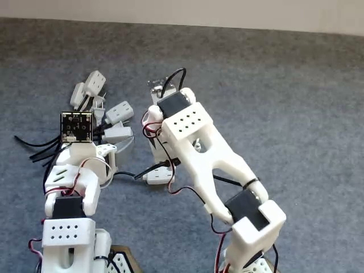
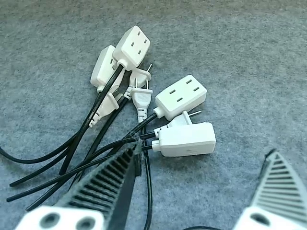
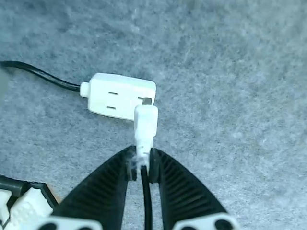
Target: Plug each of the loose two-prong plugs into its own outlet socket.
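Observation:
My right gripper (image 3: 140, 165) is shut on a white two-prong plug (image 3: 145, 125) where its black cord leaves it. The plug's tip meets the end of a white outlet socket (image 3: 122, 96) lying flat on the carpet; the prongs are hidden. In the high view this socket (image 1: 160, 176) lies under the right arm. My left gripper (image 2: 196, 187) is open just short of a bunch of white sockets: the nearest (image 2: 184, 139), one behind it (image 2: 181, 96), and two farther off (image 2: 132, 45). Loose plugs (image 2: 141, 98) lie among them.
Black cords (image 2: 72, 158) fan out from the bunch across the grey carpet (image 1: 284, 85) toward the left. The right arm's white body (image 1: 199, 142) crosses the middle of the high view. Open carpet lies to the right and at the back.

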